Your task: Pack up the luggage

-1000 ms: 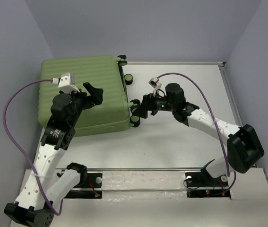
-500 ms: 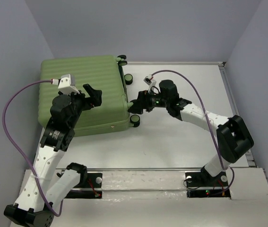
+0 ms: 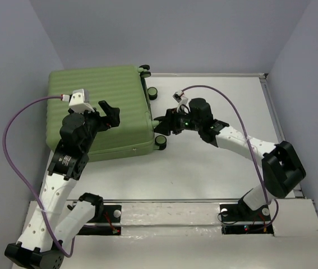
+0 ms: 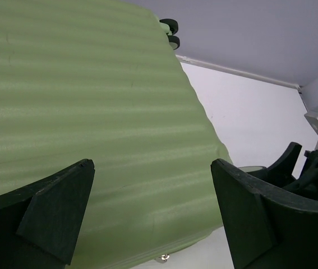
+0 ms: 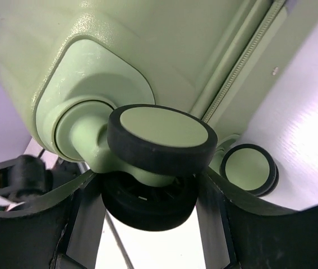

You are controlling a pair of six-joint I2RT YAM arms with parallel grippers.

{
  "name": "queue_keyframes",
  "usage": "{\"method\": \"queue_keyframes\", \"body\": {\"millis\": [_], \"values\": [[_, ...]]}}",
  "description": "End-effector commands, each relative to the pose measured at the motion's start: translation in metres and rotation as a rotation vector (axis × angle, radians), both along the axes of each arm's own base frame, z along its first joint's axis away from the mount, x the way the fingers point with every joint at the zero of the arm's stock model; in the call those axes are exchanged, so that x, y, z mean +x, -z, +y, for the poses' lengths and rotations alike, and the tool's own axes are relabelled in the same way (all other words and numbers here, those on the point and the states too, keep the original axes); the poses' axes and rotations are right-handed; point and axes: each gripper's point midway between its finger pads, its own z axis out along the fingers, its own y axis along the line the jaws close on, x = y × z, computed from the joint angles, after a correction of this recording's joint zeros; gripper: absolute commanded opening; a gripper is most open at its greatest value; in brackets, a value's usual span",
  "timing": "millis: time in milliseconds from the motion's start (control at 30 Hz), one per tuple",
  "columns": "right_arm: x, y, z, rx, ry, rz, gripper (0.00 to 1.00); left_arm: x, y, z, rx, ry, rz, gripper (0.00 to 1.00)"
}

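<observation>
The luggage lies shut and flat at the far left of the surface. The left hand hovers over its ribbed shell, fingers wide apart, holding nothing. The right hand sits at the near wheel corner, fingers parted around a wheel; whether they pinch it, I cannot tell.

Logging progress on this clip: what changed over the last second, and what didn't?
The right gripper edged left toward the luggage, and its elbow swung in, then partly back out. A wheel now sits between its jaws; whether they clamp it cannot be told. Nothing was let go. The luggage stayed shut and in place, and the left gripper stayed open over the shell.
</observation>
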Motion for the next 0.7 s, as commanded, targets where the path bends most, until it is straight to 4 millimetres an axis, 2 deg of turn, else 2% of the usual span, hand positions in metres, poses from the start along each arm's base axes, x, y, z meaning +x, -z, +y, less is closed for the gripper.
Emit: {"method": "queue_keyframes", "body": {"millis": [0,33,67,100,200,233,300,333,400,433,467,500,567,600,667], "values": [[0.033,-0.036,-0.043,-0.023,0.249,-0.171,0.07,-0.002,-0.010,0.008,0.032,-0.022,-0.038,0.99],[0.041,-0.037,-0.060,-0.031,0.297,-0.172,0.07,-0.002,-0.011,0.009,0.041,-0.024,-0.038,0.99],[0.041,-0.046,-0.072,-0.021,0.322,-0.189,0.07,-0.003,-0.012,0.009,0.044,-0.022,-0.037,0.99],[0.051,-0.045,-0.093,-0.030,0.371,-0.186,0.07,-0.002,-0.015,0.008,0.047,-0.020,-0.037,0.99],[0.064,-0.052,-0.134,-0.061,0.465,-0.202,0.07,-0.001,-0.023,0.006,0.052,-0.009,-0.041,0.99],[0.075,-0.054,-0.161,-0.065,0.519,-0.195,0.07,-0.001,-0.025,0.006,0.055,-0.005,-0.041,0.99],[0.084,-0.059,-0.186,-0.063,0.548,-0.205,0.07,-0.001,-0.033,0.005,0.053,-0.002,-0.051,0.99],[0.094,-0.063,-0.212,-0.079,0.597,-0.212,0.07,-0.001,-0.039,0.006,0.053,-0.002,-0.060,0.99],[0.105,-0.058,-0.236,-0.103,0.646,-0.188,0.07,0.002,-0.040,0.004,0.054,-0.001,-0.053,0.99],[0.110,-0.060,-0.246,-0.105,0.678,-0.191,0.10,0.004,-0.042,0.004,0.052,0.001,-0.053,0.99],[0.119,-0.063,-0.269,-0.118,0.763,-0.195,0.18,0.006,-0.043,0.003,0.050,-0.001,-0.049,0.99],[0.123,-0.065,-0.278,-0.112,0.800,-0.186,0.34,0.012,-0.045,0.002,0.043,-0.010,-0.041,0.99],[0.130,-0.068,-0.288,-0.107,0.833,-0.162,0.52,0.022,-0.053,0.006,0.038,-0.047,-0.062,0.99],[0.131,-0.069,-0.290,-0.112,0.850,-0.151,0.57,0.035,-0.046,0.012,0.063,-0.093,-0.036,0.99],[0.133,-0.084,-0.297,-0.119,0.887,-0.170,0.70,0.050,-0.045,0.020,0.085,-0.146,-0.018,0.99]]}}
